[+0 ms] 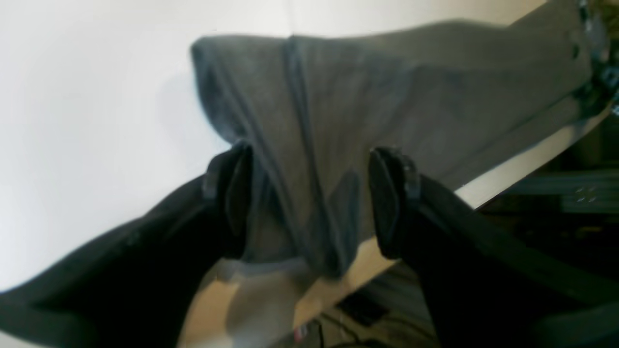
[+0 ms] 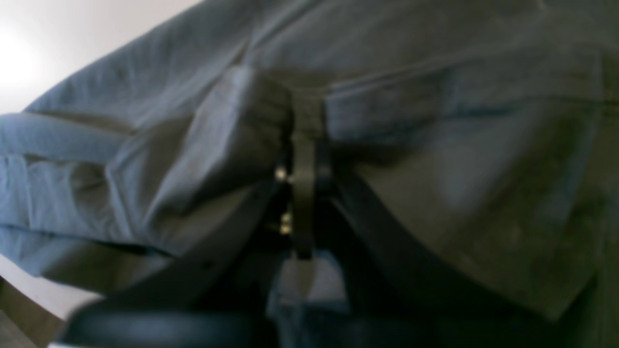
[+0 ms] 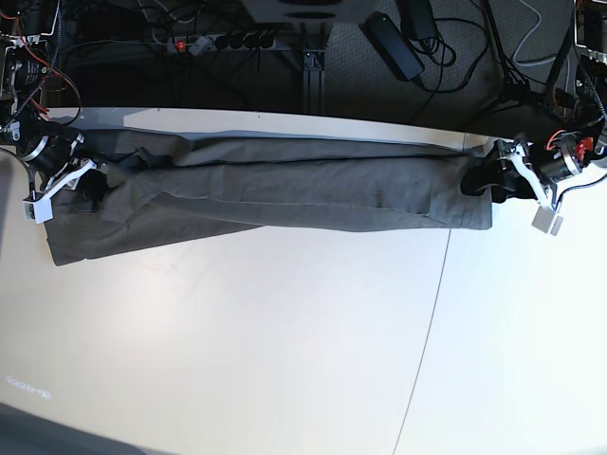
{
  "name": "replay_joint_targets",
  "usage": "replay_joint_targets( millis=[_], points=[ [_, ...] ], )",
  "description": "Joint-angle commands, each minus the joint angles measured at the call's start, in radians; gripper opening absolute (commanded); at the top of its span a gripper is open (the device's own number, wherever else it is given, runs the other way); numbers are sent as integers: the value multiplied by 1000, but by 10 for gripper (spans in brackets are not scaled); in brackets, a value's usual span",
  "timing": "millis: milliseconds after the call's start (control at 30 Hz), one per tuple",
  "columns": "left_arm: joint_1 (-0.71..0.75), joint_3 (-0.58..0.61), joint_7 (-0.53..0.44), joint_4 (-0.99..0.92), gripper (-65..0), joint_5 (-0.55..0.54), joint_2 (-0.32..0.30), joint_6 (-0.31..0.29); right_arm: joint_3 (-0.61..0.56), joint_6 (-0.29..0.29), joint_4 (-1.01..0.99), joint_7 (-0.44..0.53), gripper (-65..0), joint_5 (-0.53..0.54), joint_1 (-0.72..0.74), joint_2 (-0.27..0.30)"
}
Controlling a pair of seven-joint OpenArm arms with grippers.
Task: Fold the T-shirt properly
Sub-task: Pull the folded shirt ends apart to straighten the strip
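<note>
Because the large dark grey-olive cotton T-shirt [image 3: 285, 194] lies as one long folded band along the white table's [image 3: 285, 360] far edge, I judge both ends should travel together, keeping it taut. The black left gripper [image 1: 309, 203] stands spread astride the band's end; close it before lifting. The black right gripper [image 2: 303, 145] is pressed together, pinching cloth. Both wrist views are blurred; collar and sleeves are hidden.

The dark grey T-shirt [image 3: 285, 185] lies flat and folded into one long band along the far edge of the table, stretched from side to side, with a wider bit sticking out at one end.
</note>
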Motion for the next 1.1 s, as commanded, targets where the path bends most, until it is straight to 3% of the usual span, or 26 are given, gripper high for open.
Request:
replay_joint_targets(
  millis=[0,233,267,367,400,600,1067],
  points=[
    [-2,-3,16,5,-242,26,-6,-9,0,68,3,-34,-650,-15,2,16],
    [-2,-3,-30,5,-253,116,28,-9,0,68,3,-37,-650,-15,2,16],
    [-2,-3,-34,5,-304,122,28,-9,0,68,3,-37,-650,-15,2,16],
    [-2,-3,-48,5,-609,135,27,-9,0,68,3,-36,-650,-15,2,16],
    [-2,-3,-71,5,-650,137,27,-9,0,67,3,-36,-650,-15,3,16],
    [-17,-4,-269,6,-650,243,27,-9,0,68,4,-37,-650,-14,24,16],
    [-152,-51,-249,5,-650,274,11,-9,0,68,12,-37,-650,20,99,16]
  ],
)
